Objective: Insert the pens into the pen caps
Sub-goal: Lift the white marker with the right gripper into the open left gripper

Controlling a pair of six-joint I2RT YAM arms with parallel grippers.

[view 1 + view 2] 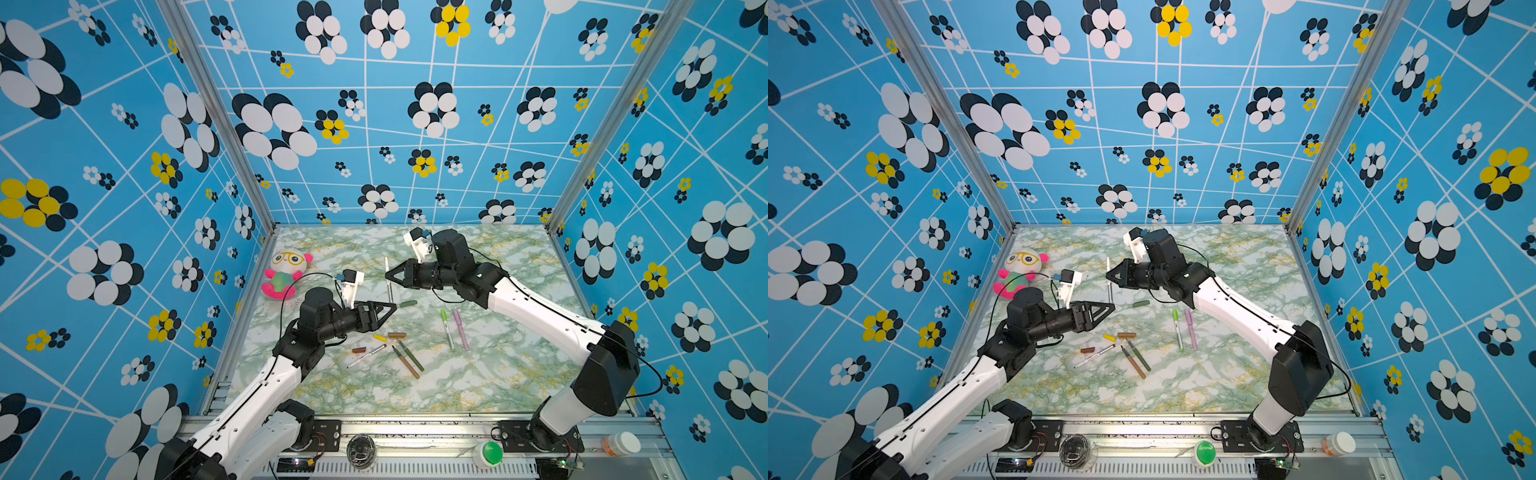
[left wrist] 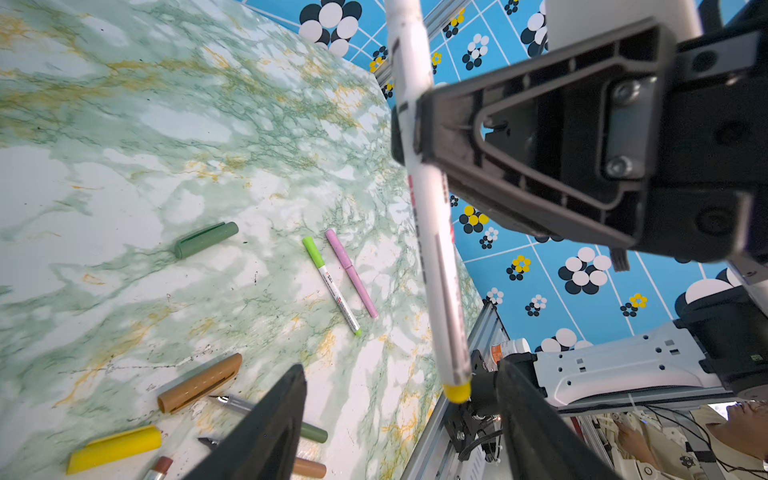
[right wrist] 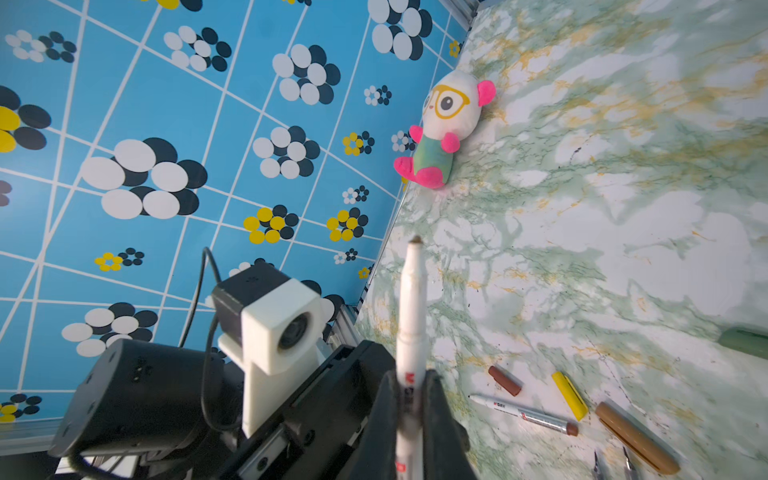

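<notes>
On the marbled table (image 1: 498, 374), toward 11 o'clock from centre, the right gripper (image 1: 388, 275) pinches a white pen (image 1: 390, 293) mid-barrel, probably to keep both ends free. The left gripper (image 1: 392, 308), spread and empty, hovers at the pen's 6 o'clock end; the yellow cap (image 1: 379, 337) lies beyond it, also at 6 o'clock.

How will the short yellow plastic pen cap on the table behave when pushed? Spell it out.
The short yellow plastic cap looks small and rigid: probably light, keeping its shape. Its side appears flattened, so it would likely skid on the smooth marble-patterned table rather than roll. The tan plastic cap lies near; a push might knock it.
</notes>
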